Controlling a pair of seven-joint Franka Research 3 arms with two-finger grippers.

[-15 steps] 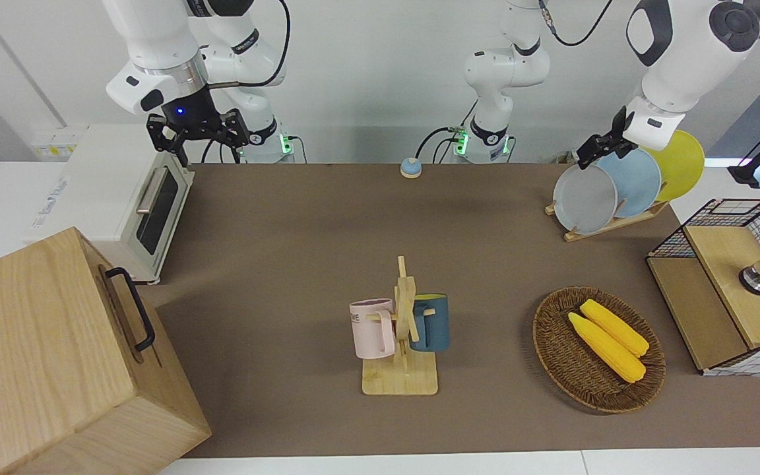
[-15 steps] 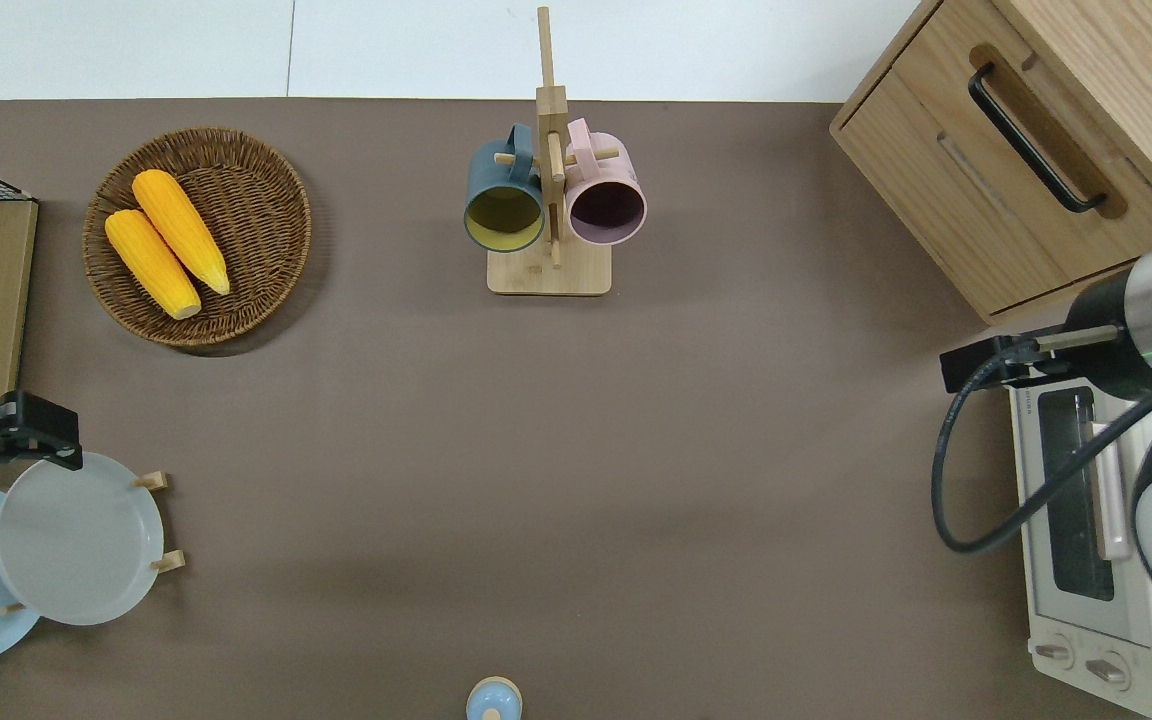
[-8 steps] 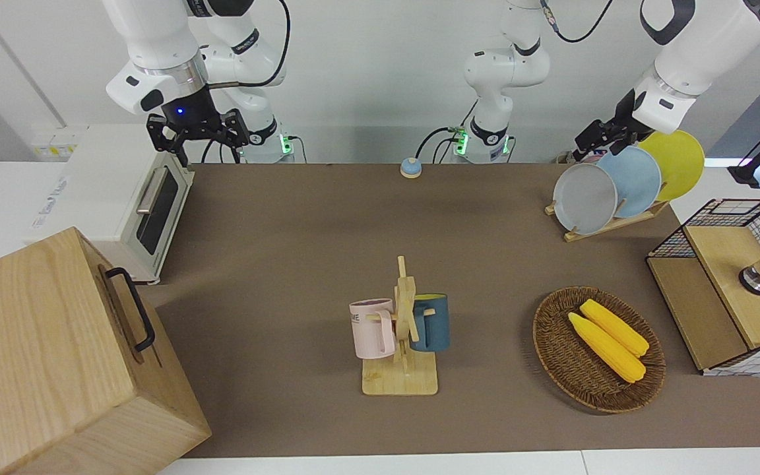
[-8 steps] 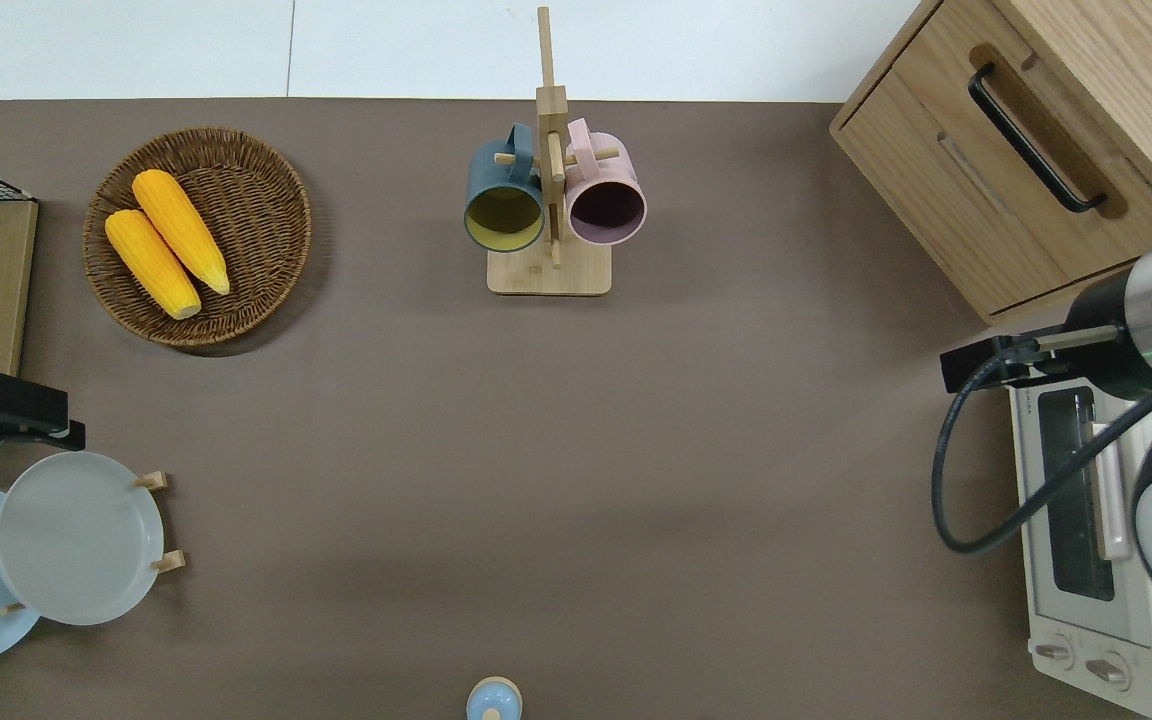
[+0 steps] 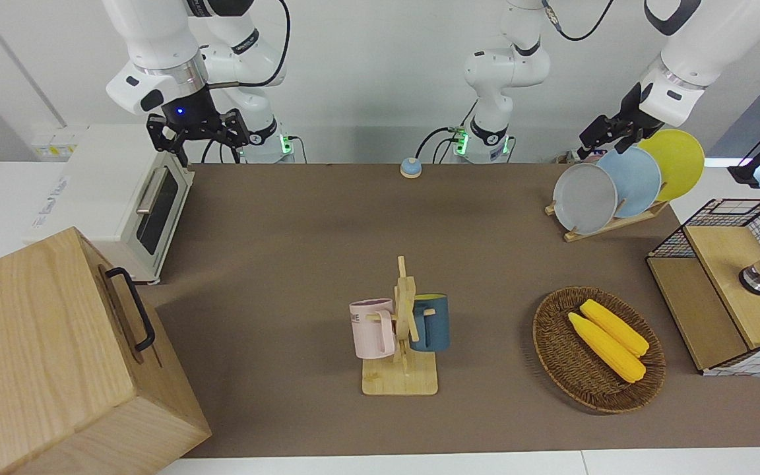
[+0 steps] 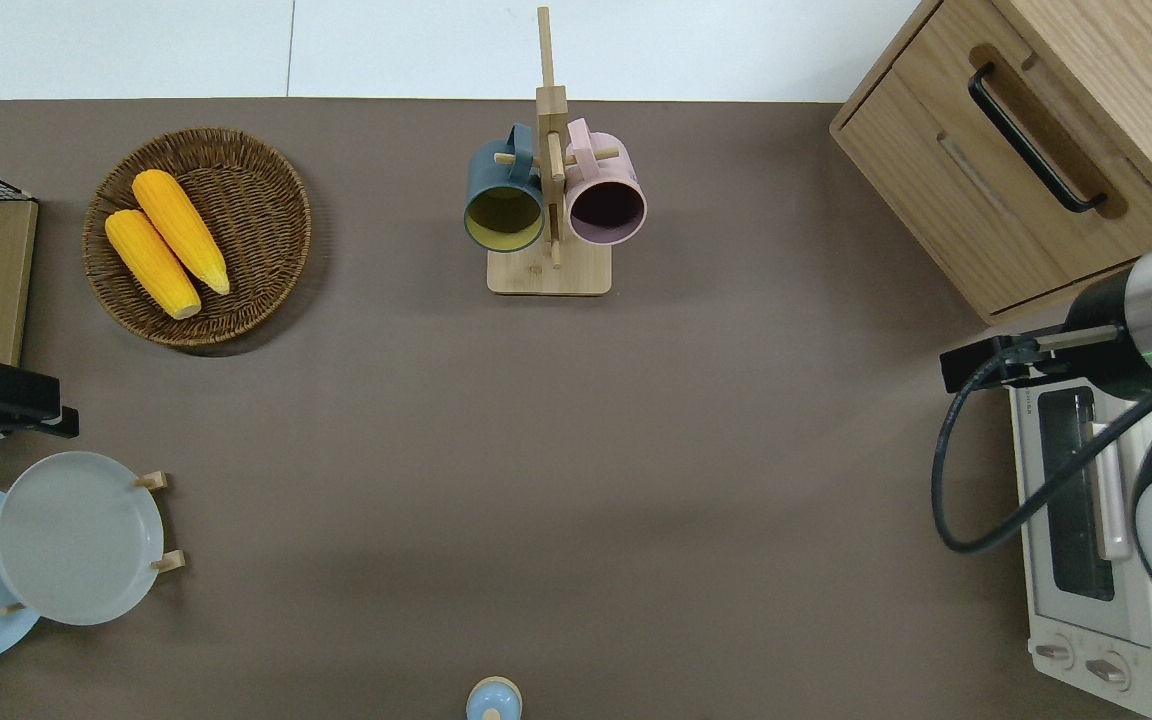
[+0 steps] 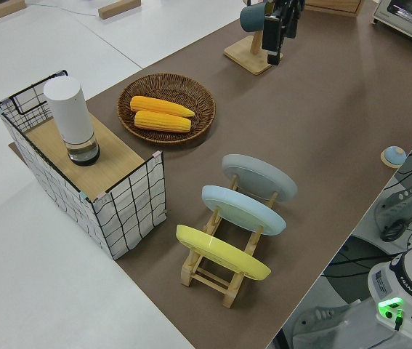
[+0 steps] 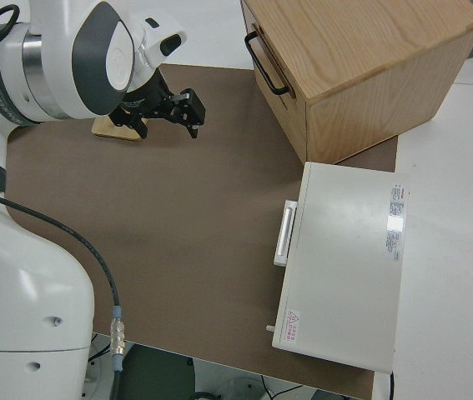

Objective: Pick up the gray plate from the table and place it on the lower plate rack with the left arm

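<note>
Your left gripper (image 5: 607,135) has let go of the gray plate (image 5: 584,198) and lifted away from it over the last second; in the overhead view it now hangs clear, at about 11 o'clock from the plate, and its fingers are wide apart. The plate leans in the slot of the lower plate rack (image 5: 607,226) farthest from the robots, with the light-blue plate (image 5: 638,179) and yellow plate (image 5: 680,161) in the slots nearer the robots. To my eye the placement is done; you only need to retreat. Your right arm is parked.
</note>
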